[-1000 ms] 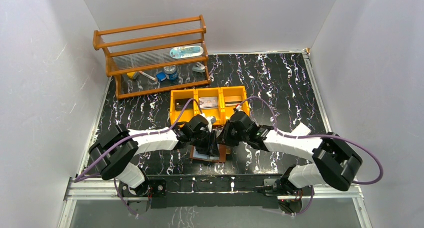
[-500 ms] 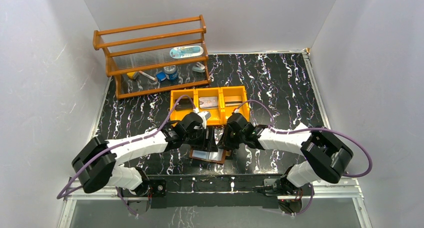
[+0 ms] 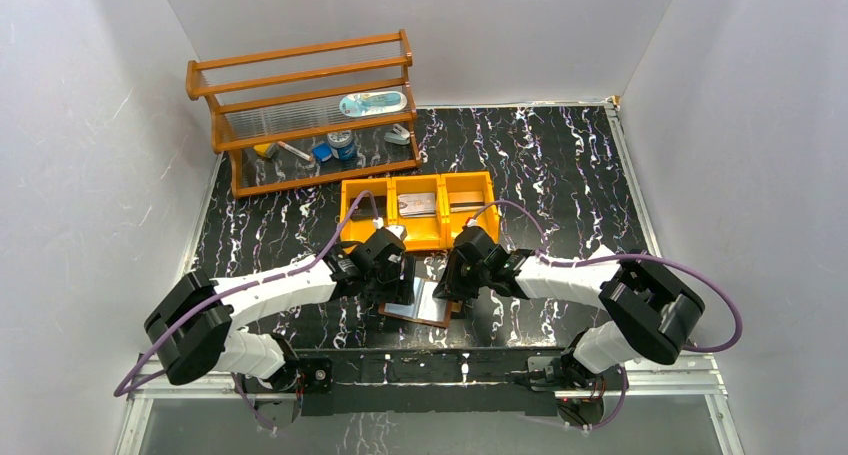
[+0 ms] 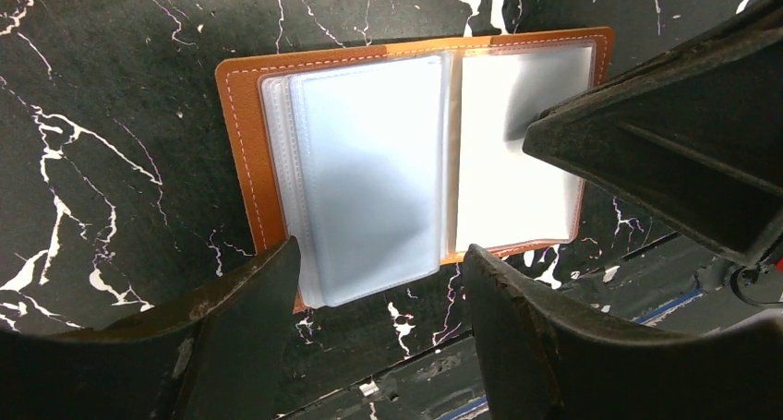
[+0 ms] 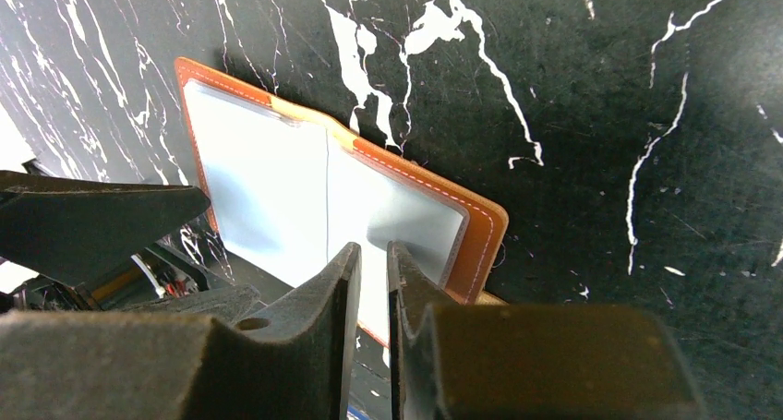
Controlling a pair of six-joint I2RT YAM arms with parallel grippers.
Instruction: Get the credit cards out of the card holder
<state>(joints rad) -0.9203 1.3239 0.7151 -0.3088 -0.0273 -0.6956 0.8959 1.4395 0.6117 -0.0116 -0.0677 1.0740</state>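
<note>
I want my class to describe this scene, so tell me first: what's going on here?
Two robot arms are working on a brown card holder that lies open and flat on the black marbled table, with its pale plastic sleeves facing up. The left hand hangs over the sleeves, fingers spread wide and holding nothing. The right hand, fingers almost together, is at the page on its own side; I cannot tell whether it presses or pinches. No card shows pulled out.
</note>
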